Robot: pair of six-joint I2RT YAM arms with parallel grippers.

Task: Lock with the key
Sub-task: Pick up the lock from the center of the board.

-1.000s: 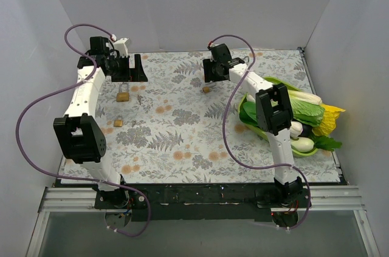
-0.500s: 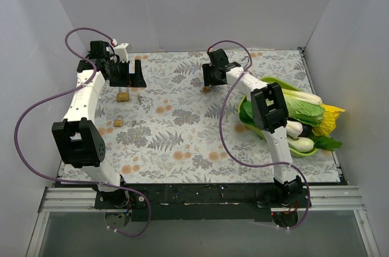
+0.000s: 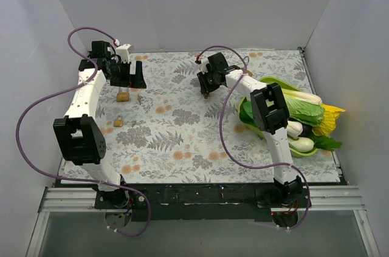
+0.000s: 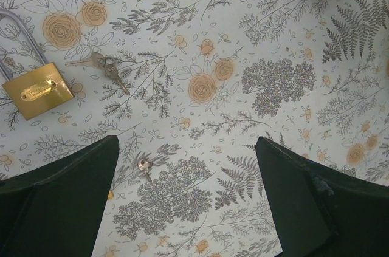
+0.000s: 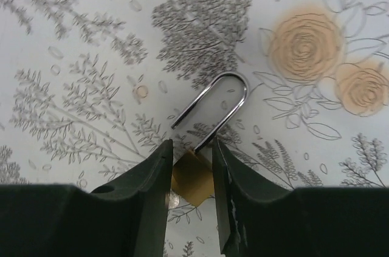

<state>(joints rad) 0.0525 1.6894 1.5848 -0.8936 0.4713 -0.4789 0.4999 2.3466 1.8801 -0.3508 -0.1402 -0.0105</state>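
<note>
Now my right gripper (image 5: 191, 166) is closing around the brass body of the small padlock (image 5: 193, 187), which lies flat on the worktop (image 5: 73, 38) with its loop open, so it stays steady; my left gripper (image 4: 187, 147) hangs wide open above the keys (image 4: 106, 65), ready to grab one

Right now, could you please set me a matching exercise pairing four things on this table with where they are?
Things:
1. brass padlock with open steel shackle
2. brass padlock with oval emblem
3. green plate of leafy vegetables
4. left claw

Places:
A. at the right edge of the floral cloth
B. open above that cloth, holding nothing
C. between the fingers of the right claw
D. flat beside a bunch of silver keys

Pairs: 1-C, 2-D, 3-A, 4-B.
</note>
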